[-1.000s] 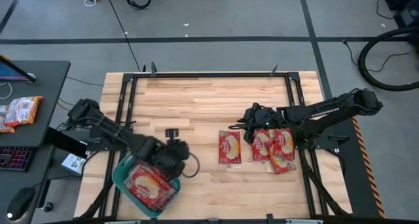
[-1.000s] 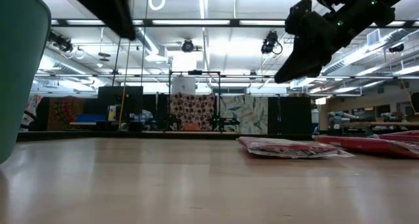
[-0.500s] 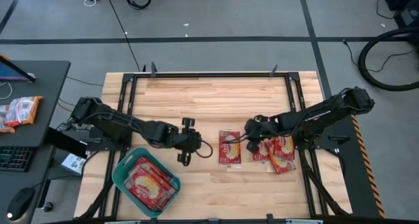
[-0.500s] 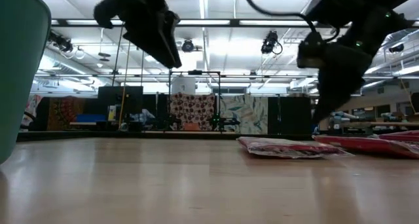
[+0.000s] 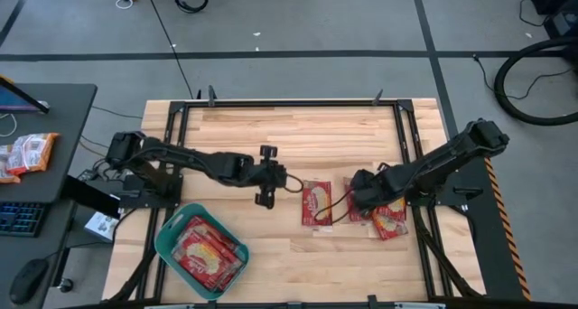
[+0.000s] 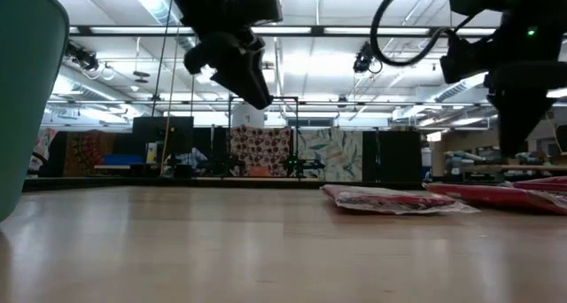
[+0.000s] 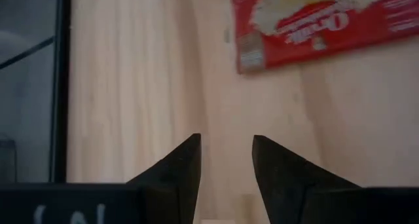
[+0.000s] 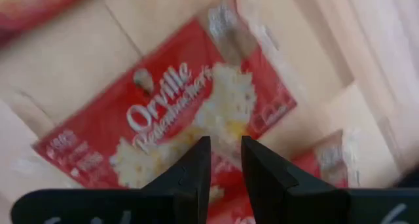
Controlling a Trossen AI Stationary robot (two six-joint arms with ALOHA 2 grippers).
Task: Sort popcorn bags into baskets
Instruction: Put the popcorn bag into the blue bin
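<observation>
A teal basket [image 5: 172,241] stands at the table's near left with several red popcorn bags [image 5: 209,253] lying in it. One popcorn bag [image 5: 317,205] lies flat alone at mid-table; it also shows in the left wrist view [image 7: 314,21]. More bags [image 5: 390,217] lie overlapping to its right. My left gripper [image 5: 274,184] hangs open above bare wood just left of the lone bag, slanting down [image 7: 226,162]. My right gripper [image 5: 359,196] points down, open, over a bag of the right group [image 8: 163,126], clear of it [image 6: 523,148].
Black frame rails run along the table's left and right sides [image 5: 406,137]. A dark side desk at the left holds an orange-and-white packet [image 5: 27,154] and a keyboard. Bare wood [image 5: 289,133] spans the table's far half.
My left gripper has swung from over the basket toward the table's right and far side, rolling, to a spot beside the lone bag. My right gripper has shifted toward the near right and tipped from a slant to pointing steeply down over the right bags.
</observation>
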